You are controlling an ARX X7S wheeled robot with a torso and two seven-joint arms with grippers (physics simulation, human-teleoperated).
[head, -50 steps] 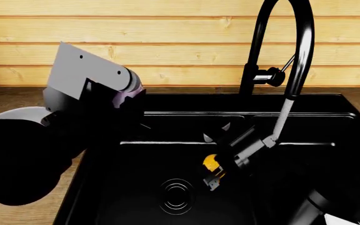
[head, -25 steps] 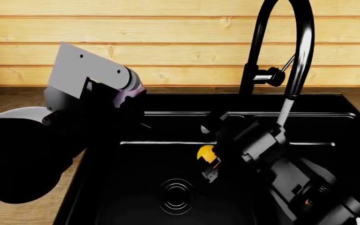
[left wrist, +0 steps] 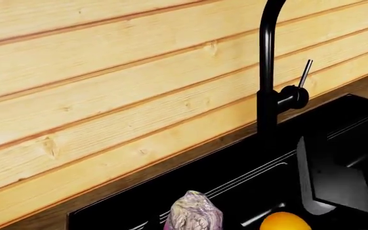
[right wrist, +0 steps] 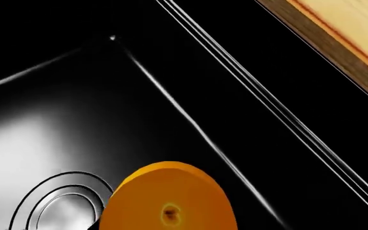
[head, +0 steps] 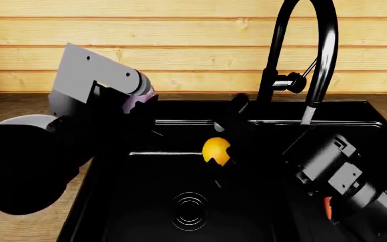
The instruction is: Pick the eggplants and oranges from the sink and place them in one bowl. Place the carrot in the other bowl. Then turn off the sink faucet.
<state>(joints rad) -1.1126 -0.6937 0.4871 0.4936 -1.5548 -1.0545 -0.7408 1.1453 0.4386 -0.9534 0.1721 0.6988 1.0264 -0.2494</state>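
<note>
My right gripper (head: pixel 223 152) is shut on the yellow-orange orange (head: pixel 213 148) and holds it in the air above the black sink (head: pixel 146 201), over the basin with the ringed drain (head: pixel 190 210). The orange also shows in the right wrist view (right wrist: pixel 168 201) and in the left wrist view (left wrist: pixel 285 222). My left gripper (head: pixel 138 108) hangs over the sink's left rim with a glossy purple eggplant (left wrist: pixel 193 214) in its jaws; the eggplant shows as a purple patch in the head view (head: pixel 143 96). The black gooseneck faucet (head: pixel 308 45) has its thin lever (head: pixel 309 68) angled up. The carrot, it seems, is in the right basin, mostly hidden behind my right arm.
A pale round bowl (head: pixel 22 122) stands on the wooden counter at the left, mostly hidden behind my left arm; I cannot tell which bowl it is. A wood-plank wall (head: pixel 180 45) runs behind the sink. My right arm (head: pixel 334 171) crosses the right basin.
My right gripper has risen with the orange, from low in the basin up and toward the back left. The right arm has swung with it. The left arm has stayed still.
</note>
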